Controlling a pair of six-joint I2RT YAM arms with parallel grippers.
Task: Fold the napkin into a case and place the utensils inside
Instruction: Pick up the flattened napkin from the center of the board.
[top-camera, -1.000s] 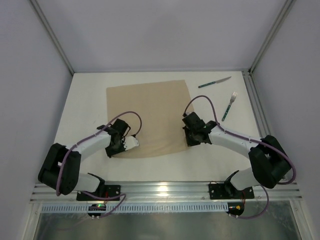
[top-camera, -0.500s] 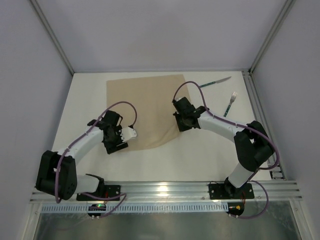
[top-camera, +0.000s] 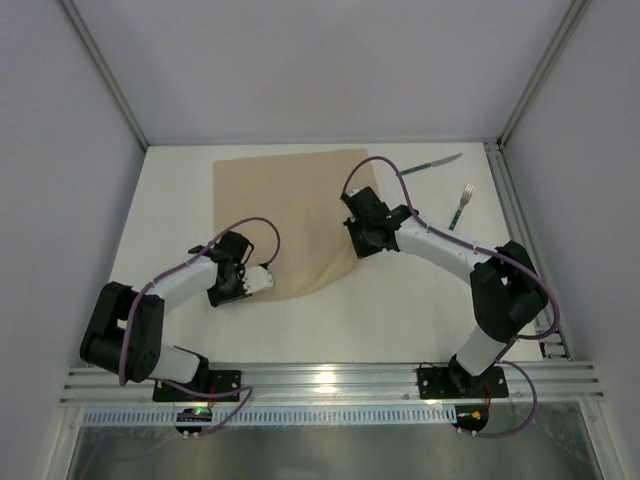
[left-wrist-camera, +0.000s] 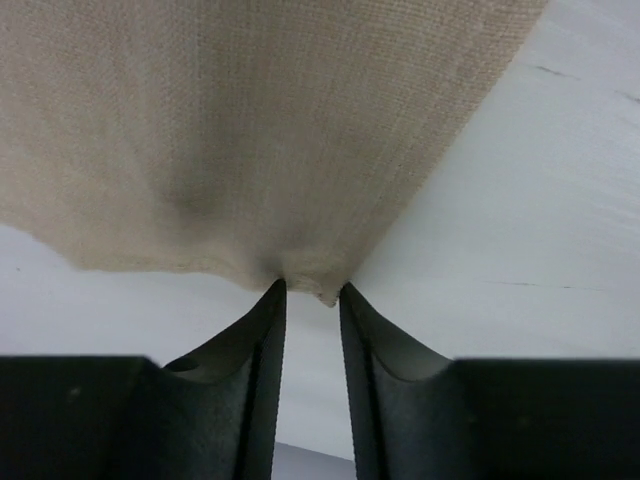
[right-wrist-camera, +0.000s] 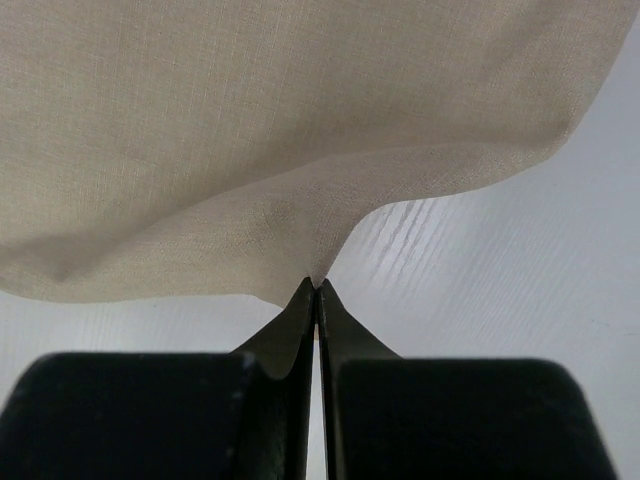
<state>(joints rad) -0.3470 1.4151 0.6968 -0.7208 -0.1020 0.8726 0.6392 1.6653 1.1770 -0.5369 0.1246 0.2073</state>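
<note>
The beige napkin (top-camera: 285, 205) lies on the white table, its near right part lifted and creased. My right gripper (top-camera: 360, 240) is shut on that edge; in the right wrist view the cloth (right-wrist-camera: 250, 120) rises in a peak from the closed tips of the gripper (right-wrist-camera: 317, 285). My left gripper (top-camera: 268, 283) is at the near left corner. In the left wrist view its jaws stand apart, and the corner of the napkin (left-wrist-camera: 260, 120) reaches just between the tips of the gripper (left-wrist-camera: 312, 290), unpinched. The knife (top-camera: 430, 164) and fork (top-camera: 459, 212) lie at the far right.
Metal frame posts and a rail (top-camera: 505, 190) border the table on the right, close to the fork. A purple cable (top-camera: 395, 180) loops over the right arm above the napkin's right edge.
The right gripper has carried the napkin's near right corner away from the arm bases, folding the cloth upward. The left gripper is now closing on the near left corner.
</note>
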